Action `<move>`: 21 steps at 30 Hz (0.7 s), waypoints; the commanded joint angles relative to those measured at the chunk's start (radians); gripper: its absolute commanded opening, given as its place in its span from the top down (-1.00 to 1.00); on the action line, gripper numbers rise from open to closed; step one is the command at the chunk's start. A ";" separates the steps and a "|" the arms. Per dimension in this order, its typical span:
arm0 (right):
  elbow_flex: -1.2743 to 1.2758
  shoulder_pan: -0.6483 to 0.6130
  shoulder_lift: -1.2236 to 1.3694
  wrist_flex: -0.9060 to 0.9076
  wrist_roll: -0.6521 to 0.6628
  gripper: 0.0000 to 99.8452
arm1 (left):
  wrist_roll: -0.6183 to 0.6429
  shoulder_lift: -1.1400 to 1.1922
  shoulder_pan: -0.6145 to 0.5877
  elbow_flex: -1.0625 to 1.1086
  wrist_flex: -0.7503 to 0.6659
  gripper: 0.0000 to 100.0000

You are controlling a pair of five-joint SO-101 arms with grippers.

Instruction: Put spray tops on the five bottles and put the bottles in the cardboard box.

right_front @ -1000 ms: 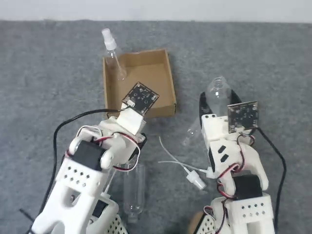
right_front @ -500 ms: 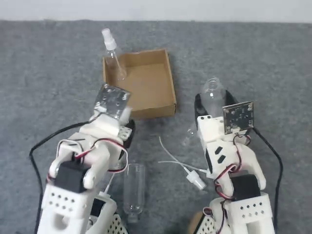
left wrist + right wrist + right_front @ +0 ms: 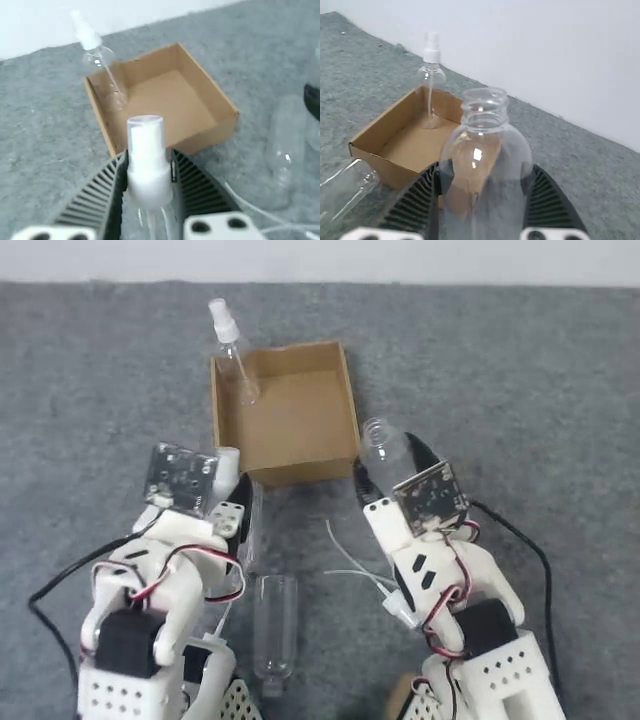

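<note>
Well, the cardboard box [image 3: 300,415] sits just ahead of both grippers, open side up to take finished bottles. One capped bottle [image 3: 237,370] already stands in its far corner. The right gripper [image 3: 485,172] is clamped round an open bottle [image 3: 485,142], held neck up so a top can go on from above. Another bare bottle [image 3: 275,625] lies behind the grippers, between the two arms. The left gripper [image 3: 148,159] pinches a spray top [image 3: 146,145] nozzle up, just short of the box's near wall. I'd guess it's meant for that open neck.
</note>
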 commanded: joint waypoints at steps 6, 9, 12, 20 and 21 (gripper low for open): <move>-0.015 -0.030 -0.024 -0.022 0.034 0.82 | 0.058 -0.158 -0.060 0.077 -0.121 0.98; -0.015 -0.058 -0.022 -0.018 0.035 0.82 | 0.077 -0.206 -0.060 0.082 -0.117 0.97; -0.011 -0.105 -0.022 -0.013 0.035 0.82 | 0.081 -0.238 -0.060 0.096 -0.117 0.97; 0.020 -0.143 -0.031 -0.024 0.028 0.81 | 0.130 -0.295 -0.060 0.110 -0.115 0.91; 0.021 -0.143 -0.031 -0.024 0.028 0.81 | 0.160 -0.301 -0.060 0.110 -0.115 0.89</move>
